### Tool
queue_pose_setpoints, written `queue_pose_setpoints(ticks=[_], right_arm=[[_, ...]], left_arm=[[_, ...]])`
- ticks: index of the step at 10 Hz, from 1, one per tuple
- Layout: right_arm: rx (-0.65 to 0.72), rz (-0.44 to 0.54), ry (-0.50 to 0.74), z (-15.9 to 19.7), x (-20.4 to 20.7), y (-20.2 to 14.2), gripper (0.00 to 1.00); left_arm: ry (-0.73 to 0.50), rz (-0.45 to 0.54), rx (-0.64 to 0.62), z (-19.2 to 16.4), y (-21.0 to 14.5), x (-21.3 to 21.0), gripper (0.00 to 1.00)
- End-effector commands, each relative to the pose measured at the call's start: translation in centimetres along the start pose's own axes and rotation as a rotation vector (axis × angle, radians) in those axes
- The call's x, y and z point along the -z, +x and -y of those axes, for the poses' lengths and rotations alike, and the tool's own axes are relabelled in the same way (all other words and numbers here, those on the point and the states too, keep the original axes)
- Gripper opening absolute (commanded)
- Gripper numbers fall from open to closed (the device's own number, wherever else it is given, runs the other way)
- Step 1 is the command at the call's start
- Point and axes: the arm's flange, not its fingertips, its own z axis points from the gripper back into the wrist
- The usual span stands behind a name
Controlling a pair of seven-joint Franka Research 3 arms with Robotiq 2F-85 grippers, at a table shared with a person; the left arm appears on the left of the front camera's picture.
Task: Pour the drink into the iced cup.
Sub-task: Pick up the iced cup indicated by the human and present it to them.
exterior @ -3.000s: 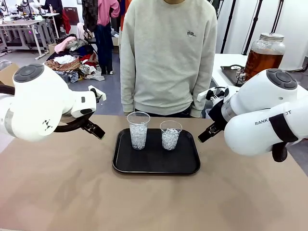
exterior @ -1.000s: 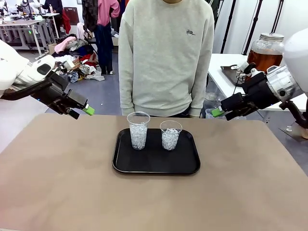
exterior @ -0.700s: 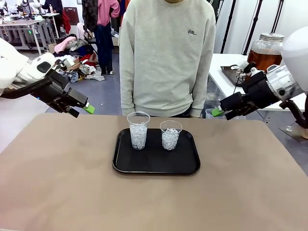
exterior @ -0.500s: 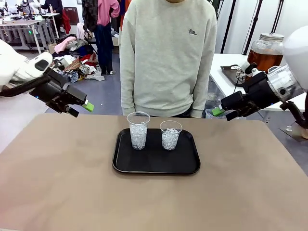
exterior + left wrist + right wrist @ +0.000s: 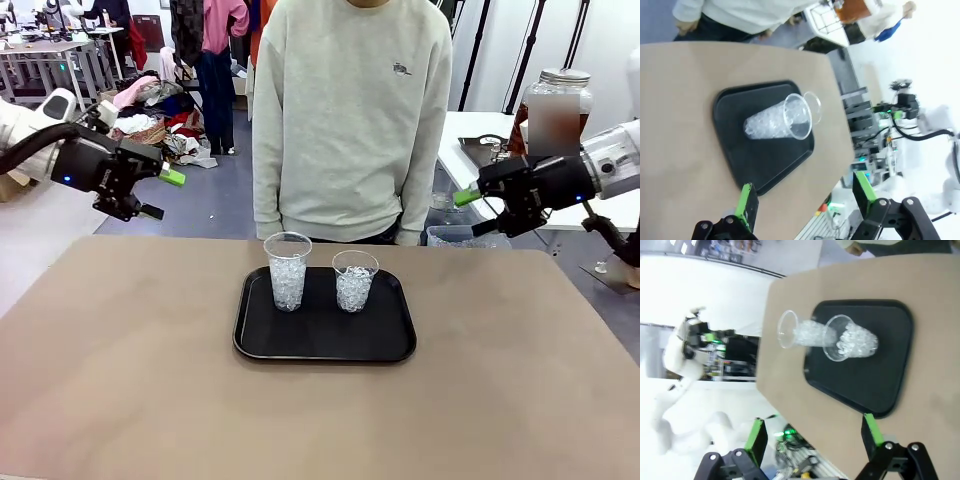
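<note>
Two clear iced cups stand on a black tray mid-table: a taller one and a shorter one. The drink is amber liquid in a big glass jar with a silvery lid, on a white side table at the far right. My left gripper hangs open in the air beyond the table's far left corner. Open too, my right gripper hovers past the far right corner, in front of the jar. Neither holds anything. In the wrist views, the left gripper and right gripper look at the tray and cups from afar.
A person in a grey sweatshirt stands at the far edge, right behind the tray, hands down at the sides. A dark tray lies by the jar on the side table. Bare tan tabletop surrounds the black tray.
Both arms have swung up and outward from beside the tray. Each gripper has risen and stayed open. The cups and tray have not moved.
</note>
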Motion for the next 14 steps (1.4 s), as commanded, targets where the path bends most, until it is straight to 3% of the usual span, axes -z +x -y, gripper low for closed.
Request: queue_pose_setpoints(ticks=[1, 4, 7, 10, 14], right_arm=[[0.106, 0.034, 0.109, 1.5, -0.6, 1.5, 1.0], [0.232, 0.071, 0.249, 4.4, -1.5, 2.3, 1.0], [0.321, 0.07, 0.34, 6.9, -1.4, 2.6, 1.0], [0.336, 0.069, 0.353, 7.8, -1.4, 2.7, 1.0], [0.328, 0.044, 0.325, 7.8, -1.1, 2.4, 1.0]], left_arm=[[-0.086, 0.038, -0.031, -1.5, 0.8, 0.5, 1.0], [-0.195, 0.074, -0.066, -3.6, 1.3, 1.7, 1.0], [-0.254, 0.039, -0.124, -5.2, 1.6, 3.1, 1.0], [-0.301, -0.049, -0.263, -6.8, 2.0, 3.9, 1.0], [-0.282, -0.14, -0.299, -6.9, 2.0, 3.9, 1.0]])
